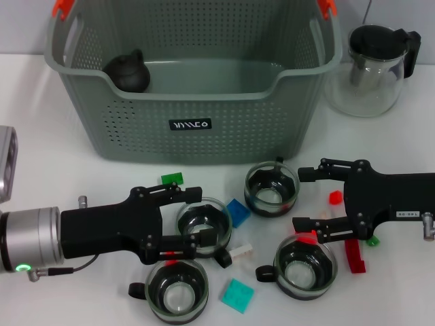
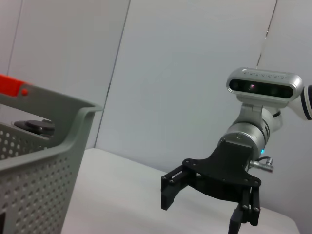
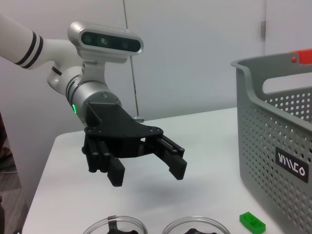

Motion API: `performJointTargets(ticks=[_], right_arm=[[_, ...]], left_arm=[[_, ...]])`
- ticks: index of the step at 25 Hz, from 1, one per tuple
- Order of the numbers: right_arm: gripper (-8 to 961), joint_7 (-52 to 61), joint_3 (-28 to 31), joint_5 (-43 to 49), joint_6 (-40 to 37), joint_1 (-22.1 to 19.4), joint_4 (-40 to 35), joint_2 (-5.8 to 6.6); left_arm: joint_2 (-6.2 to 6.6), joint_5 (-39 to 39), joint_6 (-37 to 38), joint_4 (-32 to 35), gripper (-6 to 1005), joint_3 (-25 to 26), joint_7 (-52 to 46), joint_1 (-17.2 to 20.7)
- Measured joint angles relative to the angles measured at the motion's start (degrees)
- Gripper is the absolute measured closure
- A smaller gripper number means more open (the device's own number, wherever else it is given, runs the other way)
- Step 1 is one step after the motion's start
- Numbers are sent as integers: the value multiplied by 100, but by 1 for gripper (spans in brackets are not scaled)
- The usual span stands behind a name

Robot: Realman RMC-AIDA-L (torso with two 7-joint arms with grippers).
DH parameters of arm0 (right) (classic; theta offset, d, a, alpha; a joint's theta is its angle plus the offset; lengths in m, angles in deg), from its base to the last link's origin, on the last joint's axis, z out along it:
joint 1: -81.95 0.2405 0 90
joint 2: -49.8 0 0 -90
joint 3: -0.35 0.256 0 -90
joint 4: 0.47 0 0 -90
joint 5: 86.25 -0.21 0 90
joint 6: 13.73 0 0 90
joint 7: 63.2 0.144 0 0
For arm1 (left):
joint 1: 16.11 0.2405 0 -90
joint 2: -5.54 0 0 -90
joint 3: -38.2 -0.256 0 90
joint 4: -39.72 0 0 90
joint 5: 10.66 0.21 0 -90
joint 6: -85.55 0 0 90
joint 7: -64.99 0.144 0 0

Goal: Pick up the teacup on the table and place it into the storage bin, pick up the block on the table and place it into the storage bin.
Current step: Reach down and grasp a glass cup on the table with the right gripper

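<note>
Several glass teacups with black handles stand on the white table in the head view, among them one (image 1: pixel 204 226), one (image 1: pixel 272 187) and one (image 1: pixel 305 266). Coloured blocks lie among them, such as a blue block (image 1: pixel 237 212), a teal block (image 1: pixel 236 295) and a green block (image 1: pixel 173 179). The grey-green storage bin (image 1: pixel 197 122) stands behind them. My left gripper (image 1: pixel 207 216) is open, its fingers either side of the first teacup as seen from above. In the right wrist view the left gripper (image 3: pixel 148 174) hangs above the table. My right gripper (image 1: pixel 298 198) is open, just right of the second teacup.
A dark teapot (image 1: pixel 128 72) sits in the bin's left corner. A glass teapot with black lid (image 1: pixel 372 68) stands right of the bin. Red blocks (image 1: pixel 355 257) lie by the right gripper. A fourth teacup (image 1: pixel 177 291) stands near the front edge.
</note>
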Motion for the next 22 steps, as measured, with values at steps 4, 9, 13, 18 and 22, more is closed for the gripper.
performJointTargets(ticks=[4,9,13,18,22], right_arm=[[28,1,-1,-1,2,11,2,-1],[28,3,-3,0,17,16,2,-2],[28,4,-2,0,40,24,2,-9],[28,5,-3,0,40,26,2,-20],[27,5,-89,0,-49,26,-8,3]], left_arm=[[-10,0,-6,-9,189,102,15,-8],[-58,0,-7,22,188,121,45,14],[-60,0,-6,23,188,118,46,8],[-61,0,-5,25,188,108,48,-2],[-44,1,9,25,189,118,49,-9]])
